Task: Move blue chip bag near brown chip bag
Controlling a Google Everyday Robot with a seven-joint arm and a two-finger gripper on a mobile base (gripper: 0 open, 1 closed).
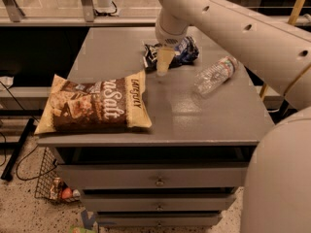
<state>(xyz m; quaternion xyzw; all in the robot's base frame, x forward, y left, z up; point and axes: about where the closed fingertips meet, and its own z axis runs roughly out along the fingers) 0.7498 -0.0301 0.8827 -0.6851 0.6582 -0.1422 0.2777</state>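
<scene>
The blue chip bag [183, 51], small, crumpled, dark navy with white print, lies at the back middle of the grey cabinet top [180, 110]. My gripper [163, 64] hangs from the big cream arm and sits over the bag's left end, its tip still above the tabletop. The brown chip bag [95, 106], large and flat with white "Salt" lettering, lies at the front left corner, its right edge a short way in front and left of the gripper. The arm hides part of the blue bag.
A clear plastic bottle [214, 74] lies on its side to the right of the blue bag. The top has drawers [158, 181] below its front edge. A wire basket [53, 186] stands on the floor at the lower left. My arm's bulk fills the right side.
</scene>
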